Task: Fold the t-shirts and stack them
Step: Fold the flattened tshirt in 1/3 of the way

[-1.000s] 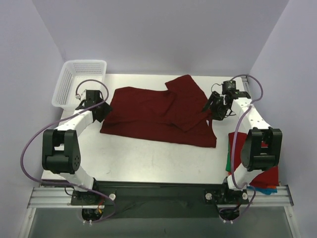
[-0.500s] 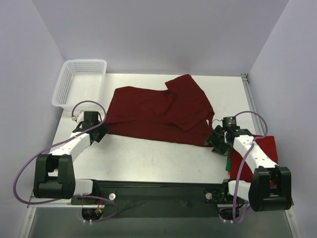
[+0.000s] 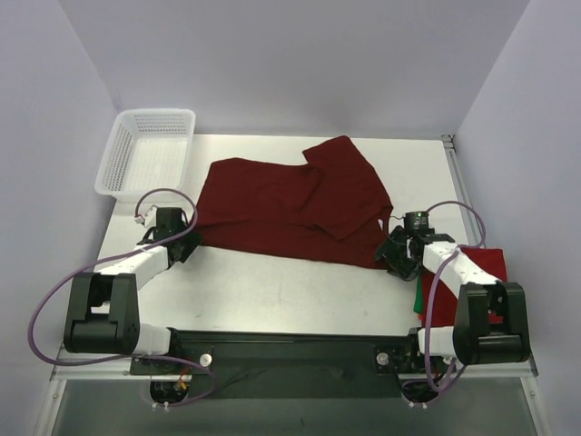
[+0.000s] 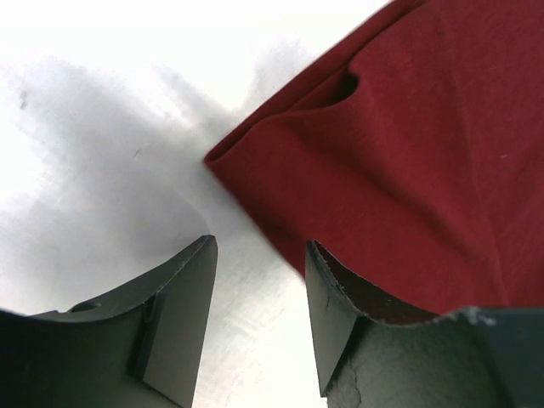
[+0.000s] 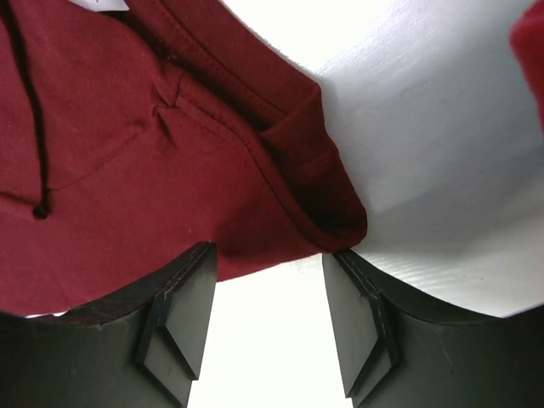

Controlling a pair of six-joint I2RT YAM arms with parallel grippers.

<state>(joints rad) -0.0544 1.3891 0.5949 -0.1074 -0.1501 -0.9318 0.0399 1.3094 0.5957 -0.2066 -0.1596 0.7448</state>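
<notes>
The dark maroon t-shirt (image 3: pixel 290 204) lies partly folded across the middle of the white table. My left gripper (image 3: pixel 184 245) is low at the shirt's near left corner (image 4: pixel 225 157), open, with bare table between the jaws and the cloth (image 4: pixel 425 170) just past its right finger. My right gripper (image 3: pixel 395 254) is low at the shirt's near right corner (image 5: pixel 336 217), open, with the hem (image 5: pixel 170 170) just beyond the fingertips. A brighter red t-shirt (image 3: pixel 486 268) and a green one (image 3: pixel 418 298) lie at the right edge, partly under the right arm.
A white mesh basket (image 3: pixel 147 150) stands at the back left corner of the table (image 3: pixel 281 291). Pale walls close in on three sides. A black rail with the arm bases runs along the near edge.
Both arms have dropped from the shirt's far sides to its near corners. The right gripper moved from the back right to the near right corner. The shirt has not moved.
</notes>
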